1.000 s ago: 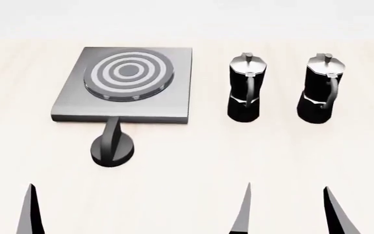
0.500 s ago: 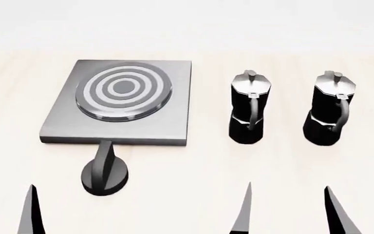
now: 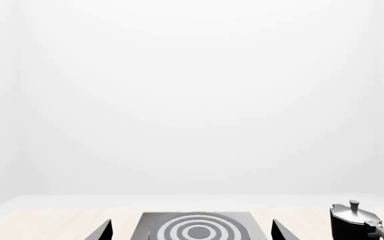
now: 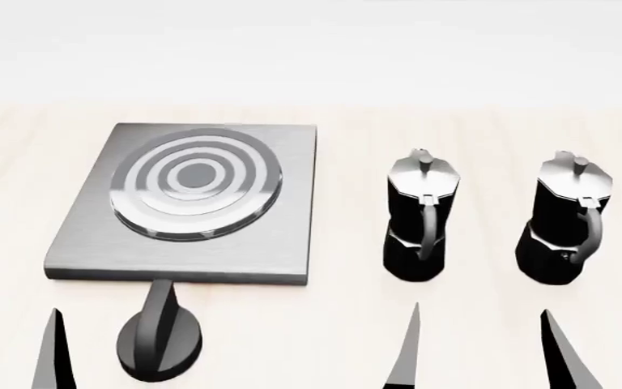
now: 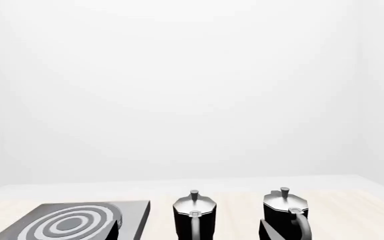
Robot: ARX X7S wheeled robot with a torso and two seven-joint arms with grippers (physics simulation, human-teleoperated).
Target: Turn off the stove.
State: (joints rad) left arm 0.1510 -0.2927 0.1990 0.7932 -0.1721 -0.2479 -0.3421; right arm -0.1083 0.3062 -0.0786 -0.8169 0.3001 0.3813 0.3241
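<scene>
The stove (image 4: 273,235) is a grey square plate with a ringed round burner (image 4: 195,185), at the left of the head view. Its black ridged knob (image 4: 158,347) lies on the table just in front of the plate. The stove also shows in the left wrist view (image 3: 153,224) and the right wrist view (image 5: 135,212); the knob is out of both. My left gripper (image 3: 192,225) is open and empty, short of the stove. Only one of its fingertips (image 4: 52,356) shows in the head view, left of the knob. My right gripper (image 4: 479,312) is open and empty, in front of the pots.
Two black-and-silver moka pots (image 4: 421,215) (image 4: 570,219) stand upright to the right of the stove; both show in the right wrist view (image 5: 194,212) (image 5: 285,210), one in the left wrist view (image 3: 355,220). The light wood table (image 4: 343,324) ends at a white wall behind.
The stove, knob and pots have slid down the head view and look nearer. The gripper fingertips keep their places at the bottom of the frame.
</scene>
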